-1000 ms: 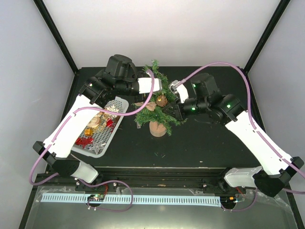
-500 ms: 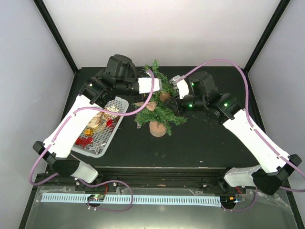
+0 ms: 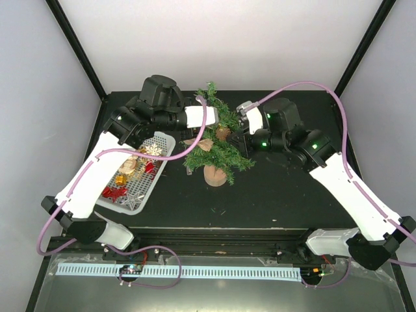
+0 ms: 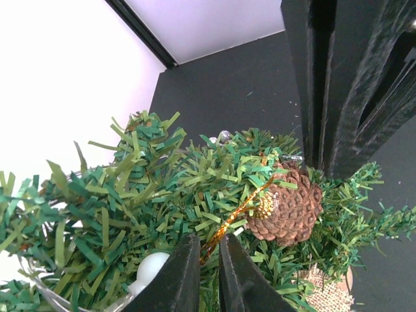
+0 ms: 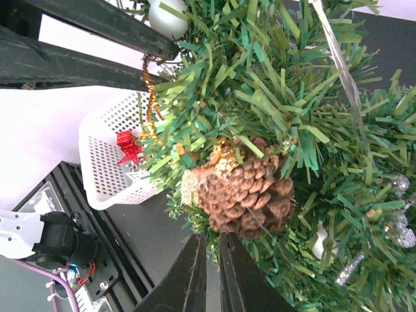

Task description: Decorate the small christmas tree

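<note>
The left gripper [image 4: 208,240] has its fingers closed down on the gold cord [image 4: 234,211]. That cord slants away from the tips, up and to their right, to the pinecone [image 4: 286,208] sitting just past them in the branches of the small christmas tree [image 4: 149,188]. The right gripper [image 5: 211,237] is empty with its fingers practically together and the cone dead ahead of its tips, close but not touching, so I'd guess the left one just needs to drop the loop over a branch. Farther out, both arms reach in from opposite sides with the tree standing between them.
</note>
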Controlling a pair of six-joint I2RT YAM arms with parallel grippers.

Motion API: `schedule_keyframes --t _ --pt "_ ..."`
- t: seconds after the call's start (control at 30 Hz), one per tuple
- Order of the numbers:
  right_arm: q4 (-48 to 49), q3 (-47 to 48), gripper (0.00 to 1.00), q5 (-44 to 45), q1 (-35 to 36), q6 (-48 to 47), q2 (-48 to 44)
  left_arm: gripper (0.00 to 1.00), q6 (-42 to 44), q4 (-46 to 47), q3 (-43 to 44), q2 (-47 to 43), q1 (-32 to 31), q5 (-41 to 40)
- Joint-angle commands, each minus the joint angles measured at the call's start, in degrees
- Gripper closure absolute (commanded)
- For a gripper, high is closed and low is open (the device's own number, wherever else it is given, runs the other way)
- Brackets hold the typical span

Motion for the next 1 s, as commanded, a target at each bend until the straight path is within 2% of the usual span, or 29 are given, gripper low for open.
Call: schedule_keyframes --t 0.0,0.43,0.63,0.7,0.8,0.83,0.9,0.97 --pt "0.8 -0.7 0.91 0.8 0.2 0.5 -2.8 0.85 -0.1 0.2 -0.3 -2.1 -0.2 -1.5" --pt "-0.8 -1.7 0.87 0.4 0.2 0.6 -4.6 0.72 0.6 -0.6 -4.2 -5.3 -0.2 -1.9" --pt "-3.7 0.0 0.76 2.6 0.1 0.2 -6.1 0.71 0.9 -4.8 -2.9 -7.3 0.0 -2.3" --pt "-5.9 0.8 0.66 3.7 0.1 0.1 -7.5 0.71 0.2 -5.8 -3.6 -9.2 0.4 -2.1" --pt "-10.0 3.0 0.42 5.5 0.2 -0.1 -9.1 0.69 -1.1 -6.6 -5.9 -13.5 1.2 -1.8" --pt "-11.6 4.1 0.31 6.4 0.2 -0.2 -9.4 0.65 -1.9 -7.1 -6.4 -14.5 1.6 -1.6" --pt "-15.6 7.6 0.05 9.0 0.1 0.1 -9.8 0.50 -3.6 -8.5 -7.0 -16.4 3.2 0.0" --pt "-20.2 11.6 0.00 10.9 0.2 0.5 -9.4 0.33 -6.9 -8.9 -7.4 -18.0 6.3 3.0"
